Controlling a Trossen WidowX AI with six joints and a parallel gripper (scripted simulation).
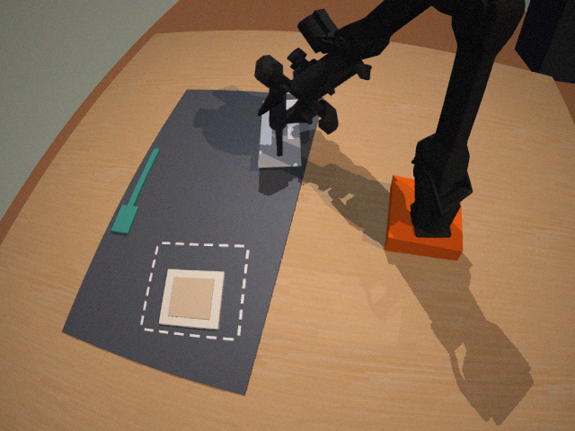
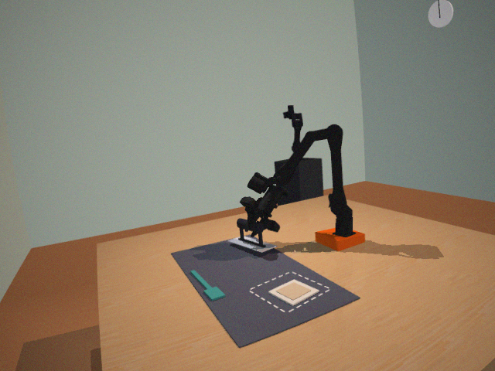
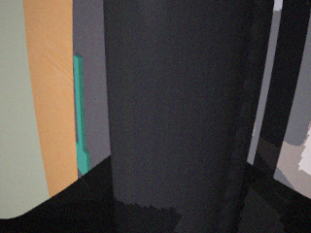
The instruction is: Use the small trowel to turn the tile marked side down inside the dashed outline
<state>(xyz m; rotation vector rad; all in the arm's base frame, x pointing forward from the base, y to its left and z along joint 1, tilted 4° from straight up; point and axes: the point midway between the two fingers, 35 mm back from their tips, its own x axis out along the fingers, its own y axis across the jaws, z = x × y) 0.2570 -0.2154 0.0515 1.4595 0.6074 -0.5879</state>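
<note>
Tile [image 1: 190,297] [image 2: 293,291], one — teal trowel [image 1: 125,219] [image 2: 214,293] [image 3: 80,107], one — grey plate [image 1: 288,160] [image 2: 266,250] [image 3: 295,160], one, in two fingers [image 1: 278,141] [image 2: 261,238].

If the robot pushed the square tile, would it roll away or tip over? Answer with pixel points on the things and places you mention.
Probably neither: the tile [image 1: 191,297] [image 2: 293,291] lies flat and has straight sides, so it would likely just slide. It looks thin and stiff, so I'd guess it wouldn't bend, and its low edge may be tricky to grab.

- The kind of room cannot be told for certain; a robot workspace is suggested.
- A black arm [image 1: 478,78] [image 2: 337,171] is mounted on a bench [image 1: 394,371] [image 2: 399,319].
- Plain walls [image 2: 179,100] and a round wall clock [image 2: 440,19] are seen.
</note>
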